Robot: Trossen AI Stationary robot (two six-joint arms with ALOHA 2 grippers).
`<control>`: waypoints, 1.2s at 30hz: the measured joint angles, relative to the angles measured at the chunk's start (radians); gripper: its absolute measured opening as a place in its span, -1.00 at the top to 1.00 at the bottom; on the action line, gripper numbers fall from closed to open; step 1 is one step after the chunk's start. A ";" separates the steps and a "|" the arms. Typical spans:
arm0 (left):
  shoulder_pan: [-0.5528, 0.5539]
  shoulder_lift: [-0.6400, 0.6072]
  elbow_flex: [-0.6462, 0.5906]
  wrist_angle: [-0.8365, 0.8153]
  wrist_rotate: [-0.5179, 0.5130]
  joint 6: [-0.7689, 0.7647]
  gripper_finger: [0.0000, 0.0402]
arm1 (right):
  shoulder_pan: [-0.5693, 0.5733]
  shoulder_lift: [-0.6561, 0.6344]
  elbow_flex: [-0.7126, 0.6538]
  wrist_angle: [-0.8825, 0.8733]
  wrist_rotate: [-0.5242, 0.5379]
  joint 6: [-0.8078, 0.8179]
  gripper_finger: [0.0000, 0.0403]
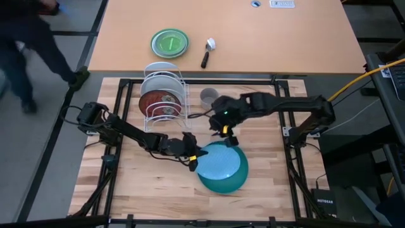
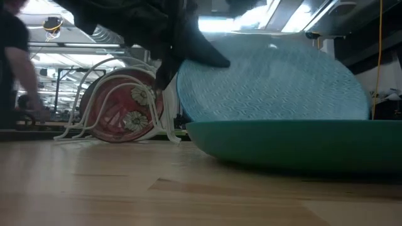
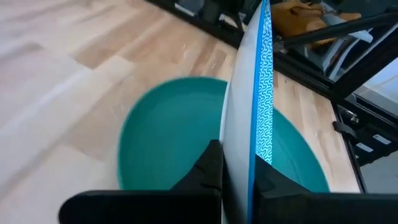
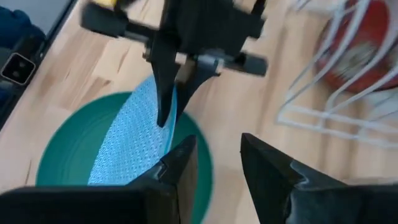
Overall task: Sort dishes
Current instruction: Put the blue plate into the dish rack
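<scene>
Now my left gripper point(image 3: 239, 177) is pinched on the light blue plate's point(image 1: 218, 163) rim, tilting it over the teal plate point(image 1: 229, 182), while my right gripper point(image 4: 217, 158) hangs just above, fingers apart. Next, I judge — carry it to the wire rack point(image 1: 166, 100). Free slots there stay unclear.
</scene>
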State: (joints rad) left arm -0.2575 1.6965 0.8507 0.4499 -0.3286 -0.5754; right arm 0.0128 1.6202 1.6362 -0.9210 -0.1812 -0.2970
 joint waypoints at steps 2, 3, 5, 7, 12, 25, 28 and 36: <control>0.004 -0.030 -0.001 -0.009 -0.007 0.024 0.99 | 0.000 -0.014 0.054 -0.031 0.022 -0.025 0.36; 0.006 -0.055 -0.002 -0.012 -0.018 0.043 0.99 | 0.000 -0.019 0.086 -0.047 0.037 -0.034 0.36; 0.014 -0.100 -0.002 -0.003 -0.034 0.088 0.99 | 0.000 -0.032 0.151 -0.084 0.078 -0.049 0.36; 0.022 -0.151 0.000 -0.007 -0.047 0.136 0.99 | 0.000 -0.041 0.220 -0.122 0.119 -0.053 0.36; 0.044 -0.264 0.000 -0.052 -0.077 0.212 0.99 | 0.000 -0.055 0.356 -0.173 0.191 -0.085 0.36; 0.057 -0.615 0.000 -0.306 -0.345 0.449 0.99 | 0.000 -0.119 0.434 -0.248 0.201 -0.105 0.36; 0.057 -0.710 0.000 -0.342 -0.428 0.524 0.99 | 0.000 -0.132 0.433 -0.259 0.227 -0.105 0.36; 0.059 -0.866 0.002 -0.503 -0.617 0.717 0.99 | 0.000 -0.136 0.431 -0.302 0.313 -0.107 0.36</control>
State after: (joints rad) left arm -0.1989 0.8303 0.8524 -0.0535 -0.9453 0.1420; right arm 0.0128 1.4845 2.0674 -1.2229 0.1319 -0.4038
